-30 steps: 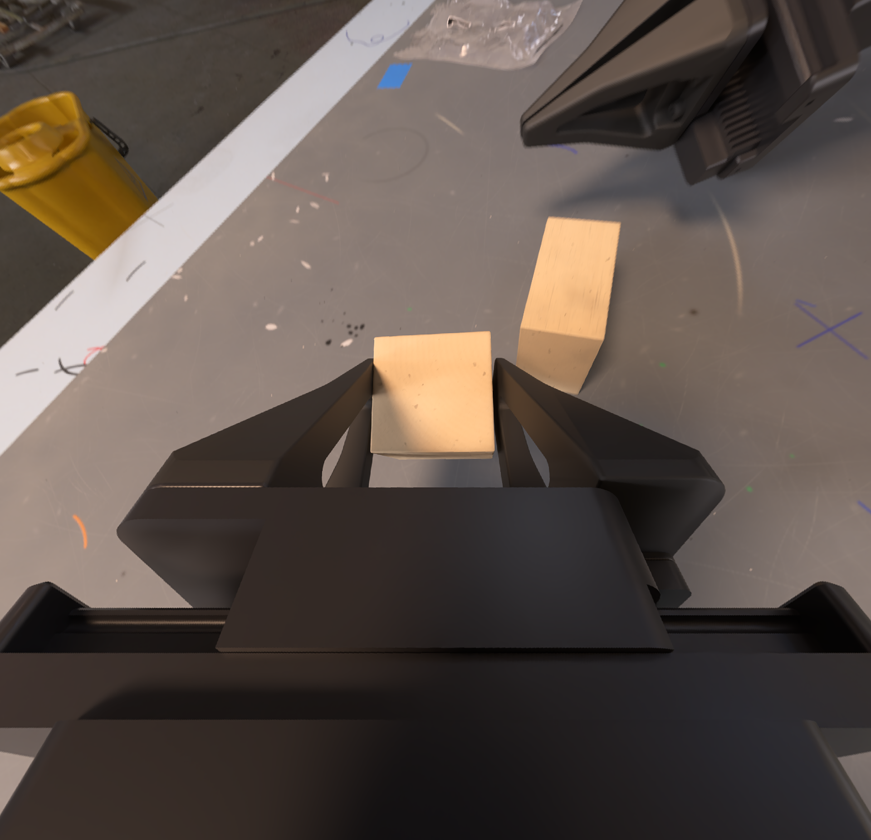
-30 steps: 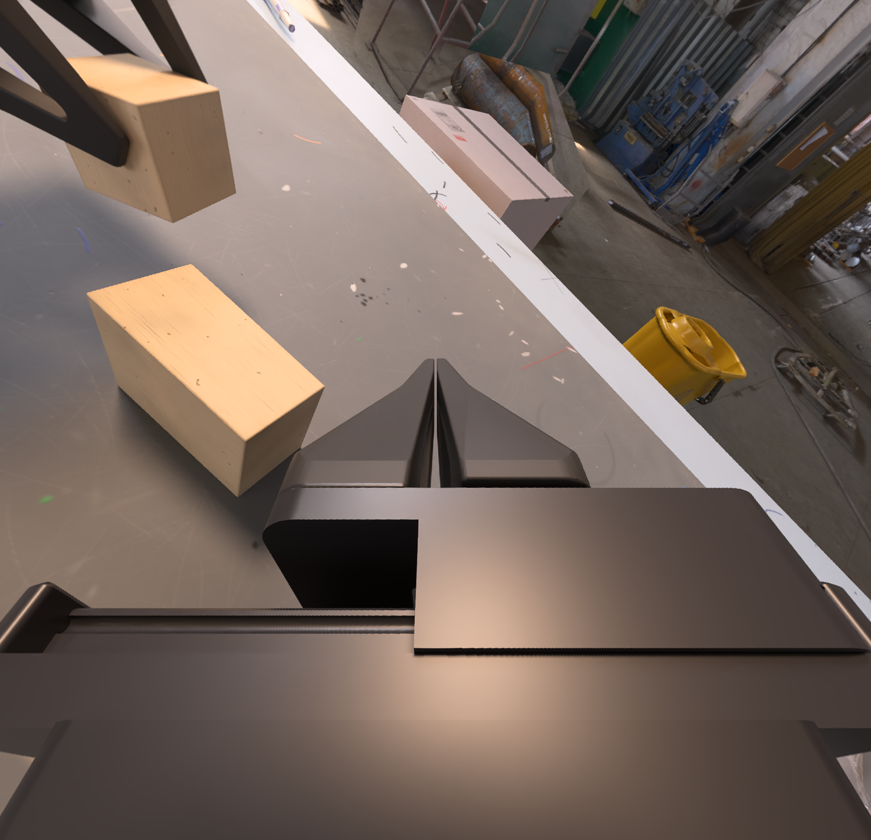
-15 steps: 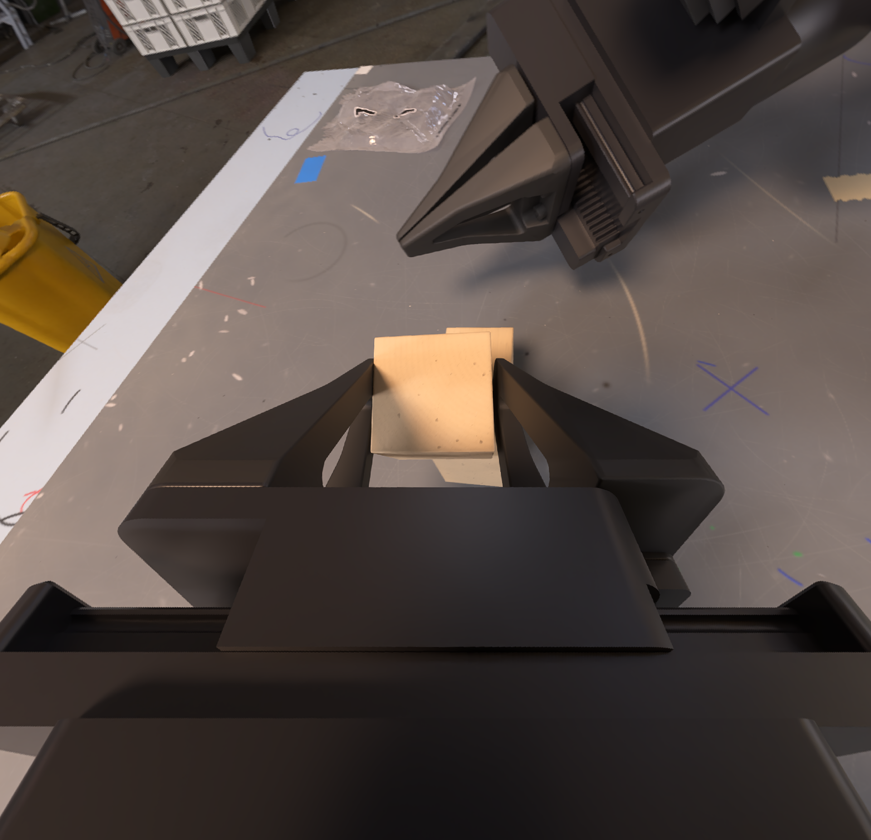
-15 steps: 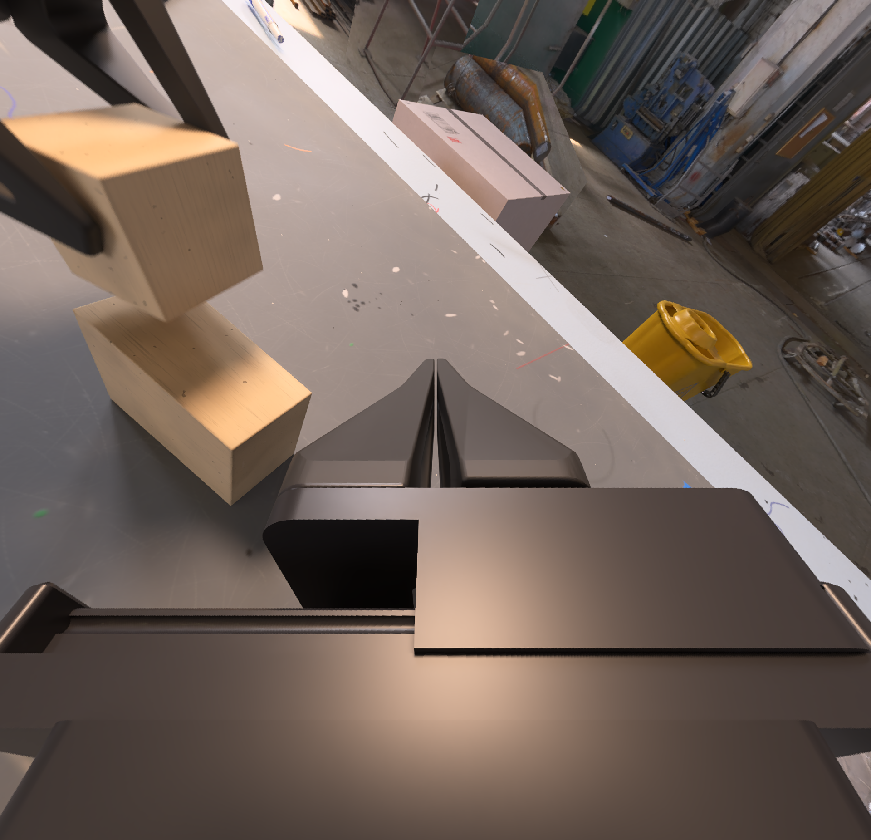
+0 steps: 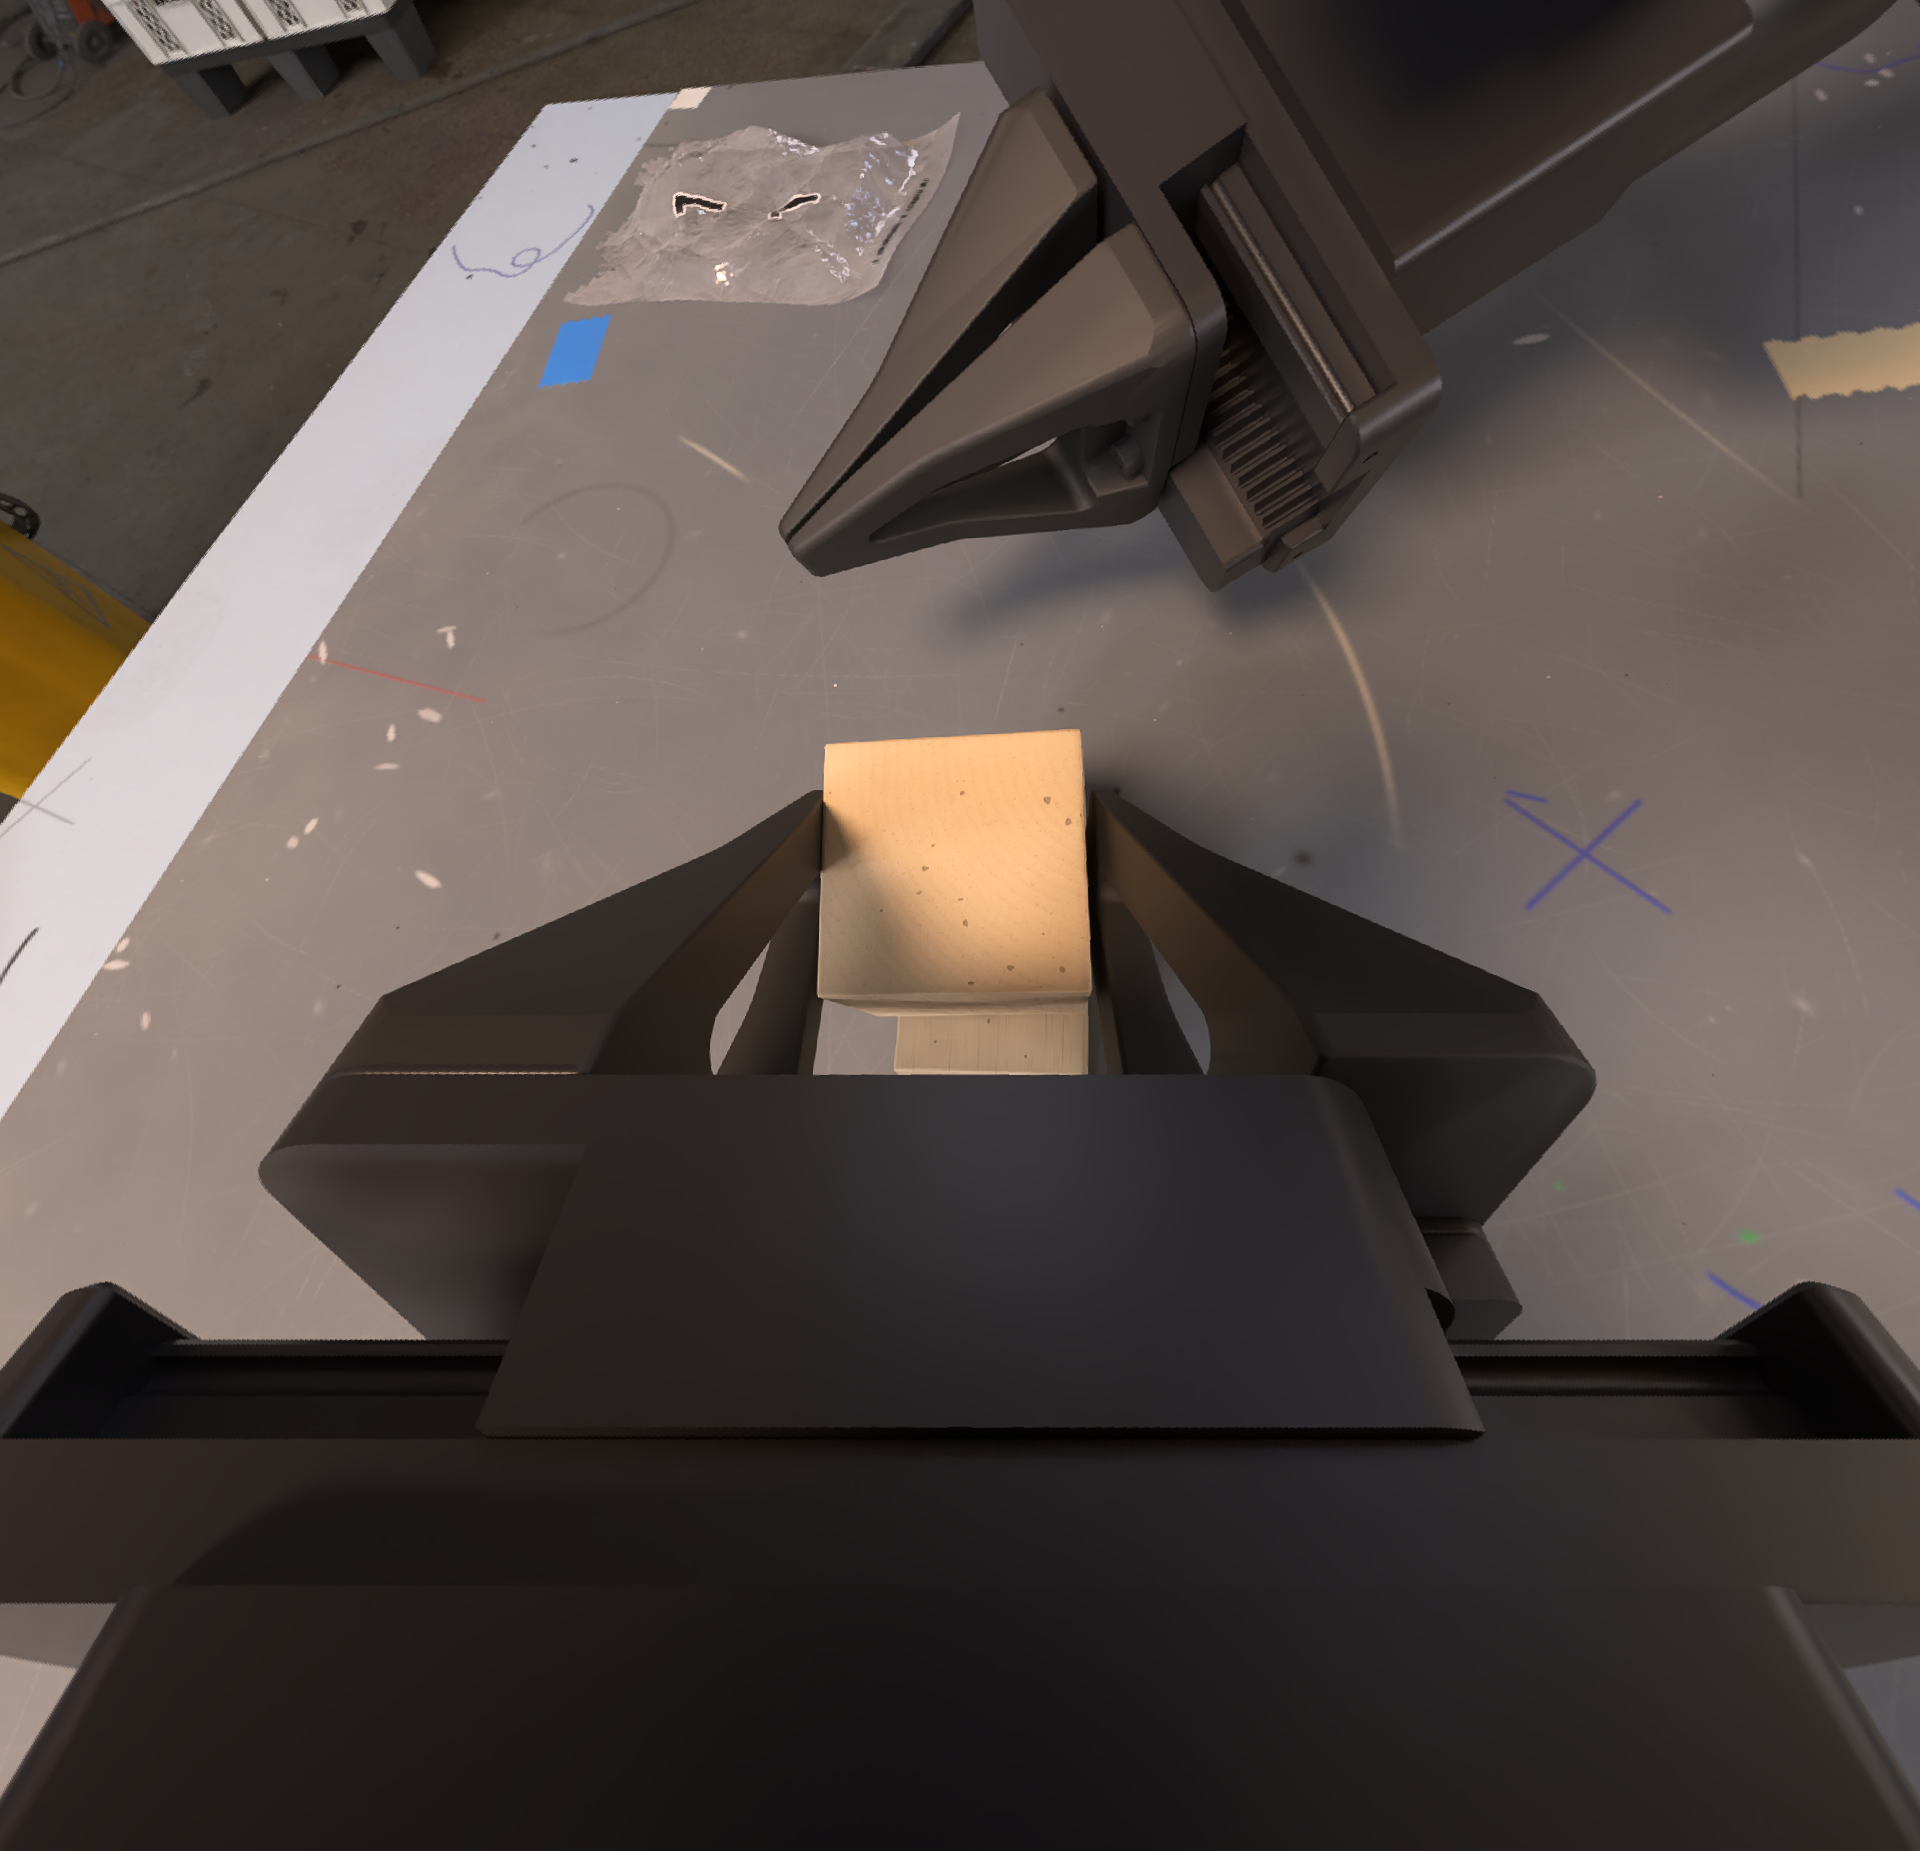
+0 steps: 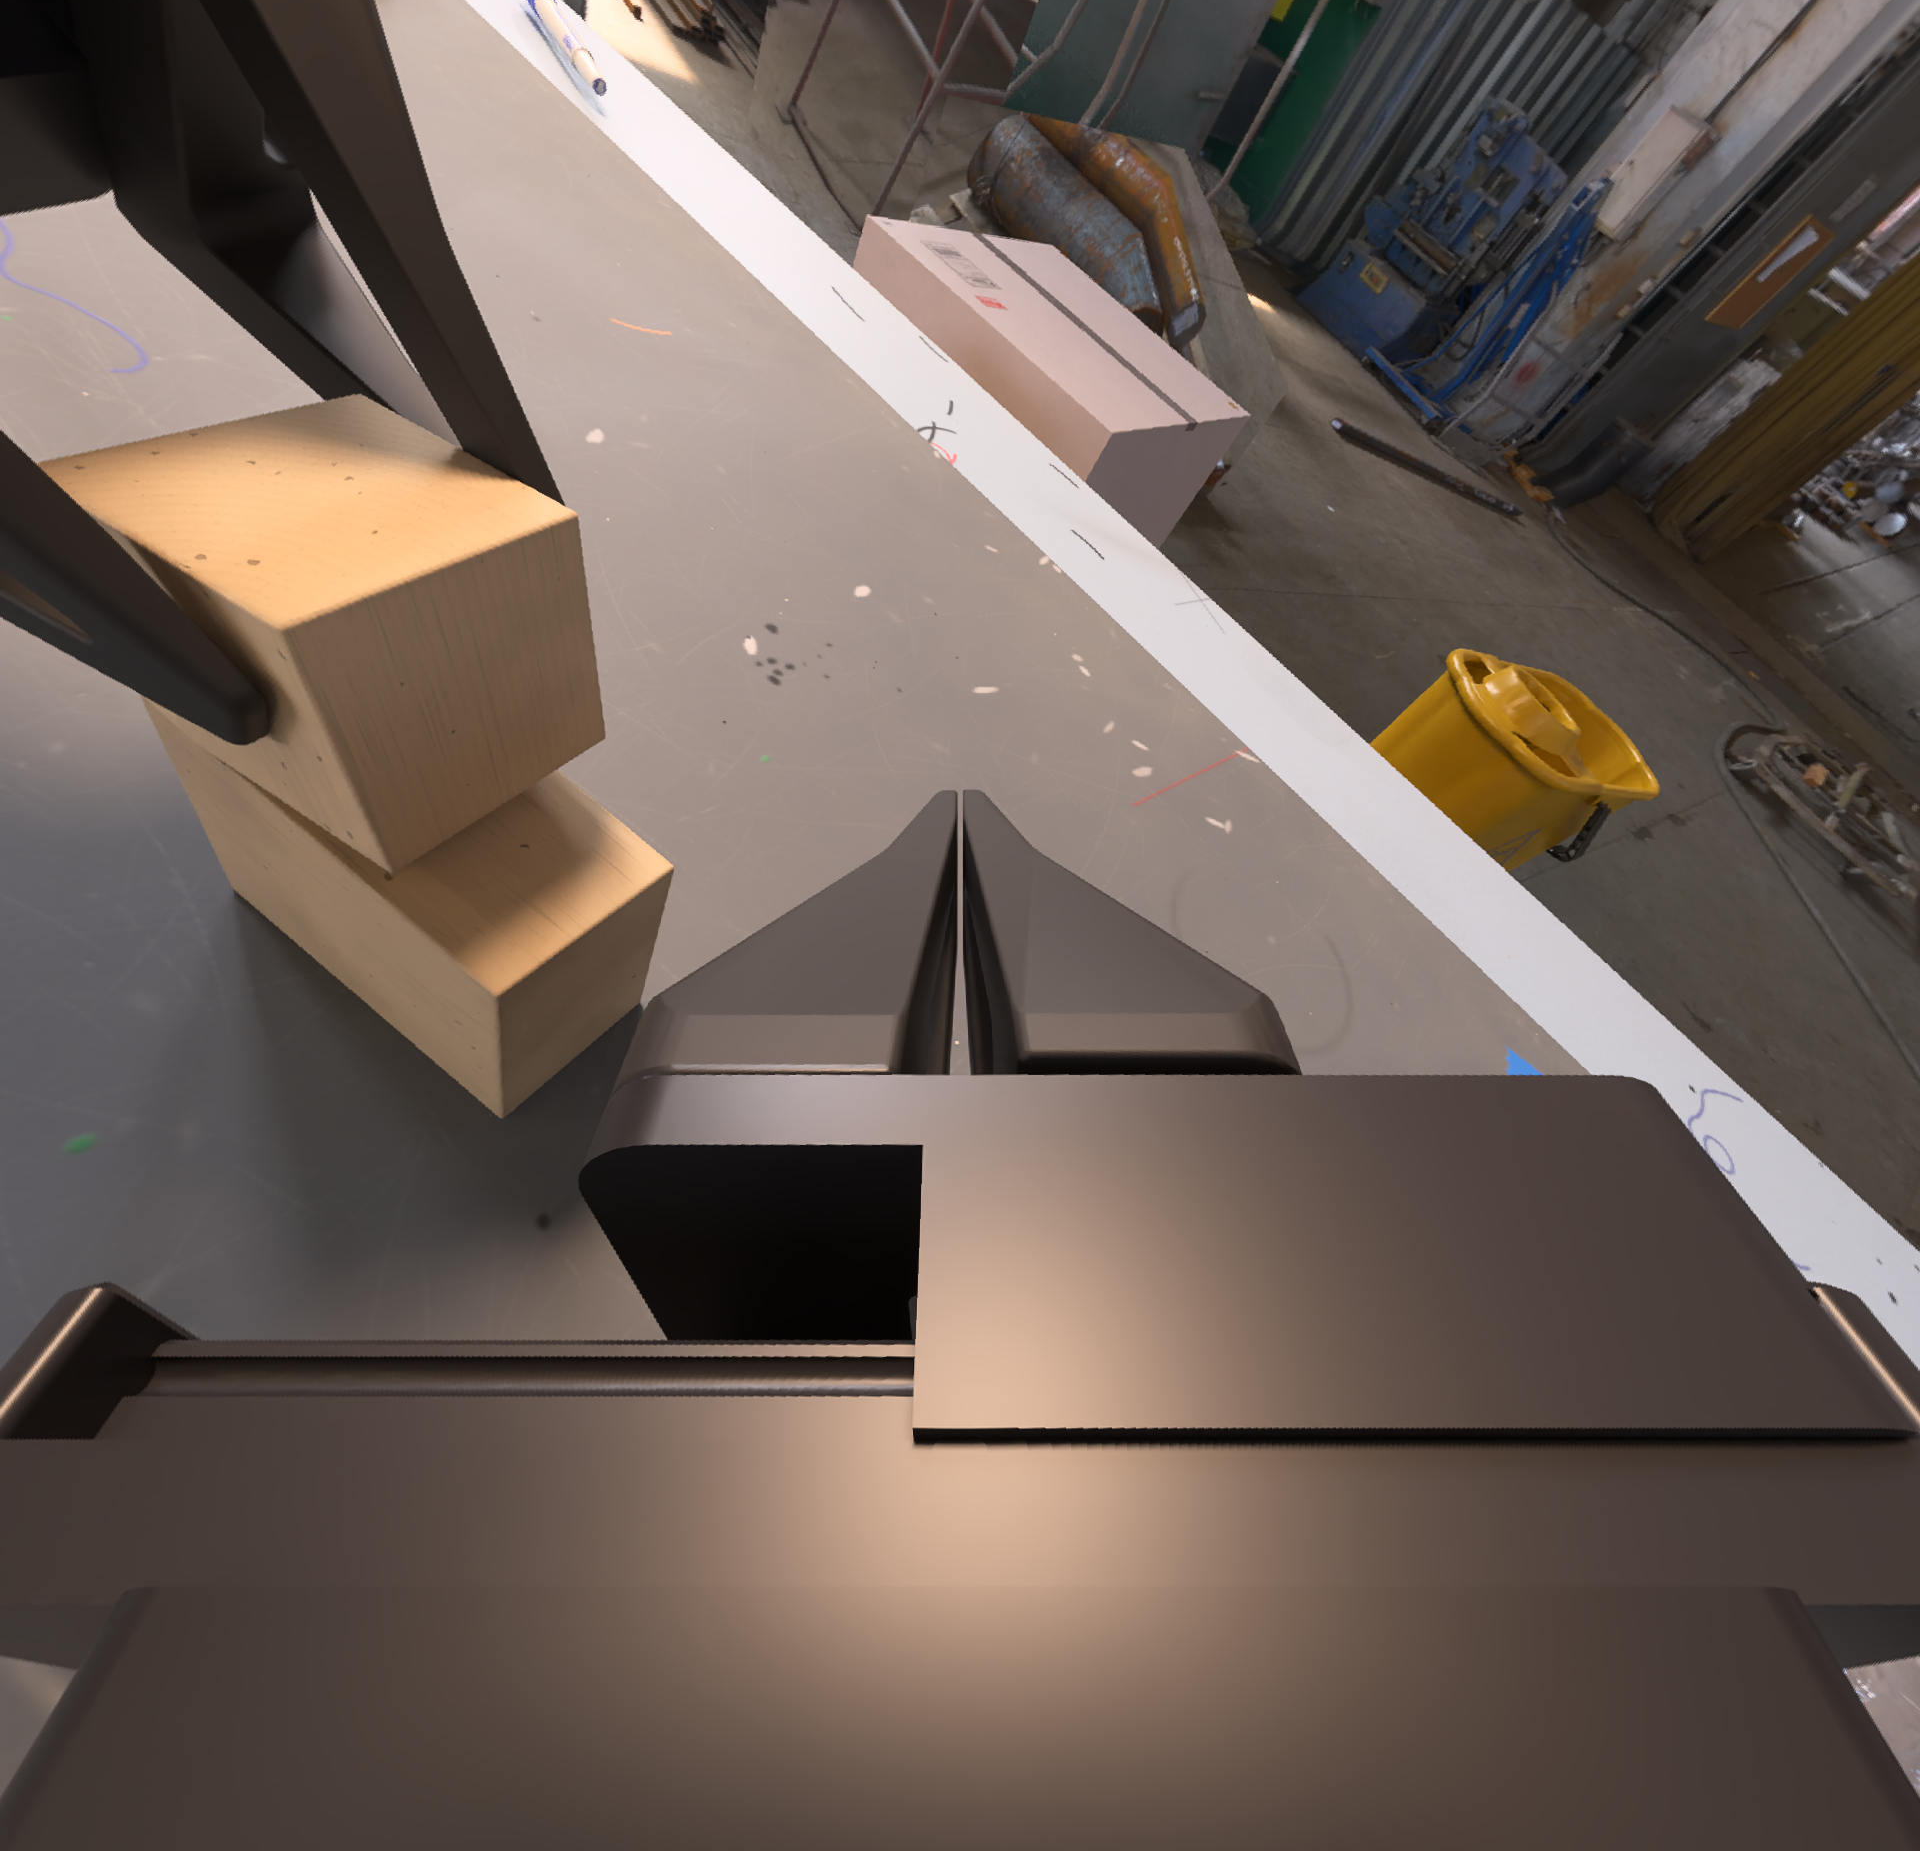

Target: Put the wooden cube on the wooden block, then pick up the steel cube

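Up close in the left wrist view, the left gripper (image 5: 954,871) has its fingers (image 5: 727,928) clamped on opposite faces of the wooden cube (image 5: 951,866), which fills the gap between them. Directly beneath the cube, a pale strip of the wooden block (image 5: 987,1043) shows on the grey table (image 5: 623,762). From the right wrist view, the wooden cube (image 6: 343,596) sits tilted over the upper face of the wooden block (image 6: 457,949), one lower corner at or just above that face (whether the two actually touch cannot be told), with the left gripper's dark fingers (image 6: 156,658) pressed on its sides. The right gripper (image 6: 958,814) hangs above the table just beside the block, its fingers drawn together with only a thin seam between them and nothing held. Farther along the table in the left wrist view lie a blue patch (image 5: 575,350) and a crumpled clear plastic bag (image 5: 769,217), with the right gripper (image 5: 805,544) pointing down near them. Beyond the table's white edge stand a yellow bucket (image 6: 1517,752) and a pinkish box (image 6: 1049,347) on the workshop floor; a blue-capped marker (image 6: 556,19) lies at the table's far edge.
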### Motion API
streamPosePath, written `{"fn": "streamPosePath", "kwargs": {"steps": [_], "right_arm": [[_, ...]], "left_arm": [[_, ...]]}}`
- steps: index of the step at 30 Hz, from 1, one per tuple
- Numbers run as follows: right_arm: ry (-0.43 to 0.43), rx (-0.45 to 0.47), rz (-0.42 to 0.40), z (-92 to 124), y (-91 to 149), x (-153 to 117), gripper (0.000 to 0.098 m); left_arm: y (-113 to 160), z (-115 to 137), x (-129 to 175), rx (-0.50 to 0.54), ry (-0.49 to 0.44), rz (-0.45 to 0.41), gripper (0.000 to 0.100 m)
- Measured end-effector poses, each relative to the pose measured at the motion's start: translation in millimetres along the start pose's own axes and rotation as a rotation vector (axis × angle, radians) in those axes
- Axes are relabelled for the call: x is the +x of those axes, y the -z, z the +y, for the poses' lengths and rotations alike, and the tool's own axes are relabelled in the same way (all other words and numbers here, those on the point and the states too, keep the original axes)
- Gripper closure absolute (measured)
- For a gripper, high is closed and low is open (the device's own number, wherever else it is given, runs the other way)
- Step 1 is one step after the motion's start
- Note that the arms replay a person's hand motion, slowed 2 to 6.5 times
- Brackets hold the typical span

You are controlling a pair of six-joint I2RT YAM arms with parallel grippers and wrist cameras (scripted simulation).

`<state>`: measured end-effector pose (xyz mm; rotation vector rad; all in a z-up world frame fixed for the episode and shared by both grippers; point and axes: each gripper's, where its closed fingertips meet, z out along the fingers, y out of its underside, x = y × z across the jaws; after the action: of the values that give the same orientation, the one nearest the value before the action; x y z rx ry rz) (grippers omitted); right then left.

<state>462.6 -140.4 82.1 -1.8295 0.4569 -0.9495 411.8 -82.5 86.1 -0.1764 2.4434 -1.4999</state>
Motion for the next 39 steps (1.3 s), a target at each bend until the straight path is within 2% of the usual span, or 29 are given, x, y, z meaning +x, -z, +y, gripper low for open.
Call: {"fn": "streamPosePath", "kwargs": {"steps": [39], "right_arm": [[0.023, -0.008, 0.035, -0.2, -1.6, 4.1, 0.0970]], "left_arm": [[-8.9, -4.9, 3.3, 0.029, -0.041, 0.071, 0.060]]}}
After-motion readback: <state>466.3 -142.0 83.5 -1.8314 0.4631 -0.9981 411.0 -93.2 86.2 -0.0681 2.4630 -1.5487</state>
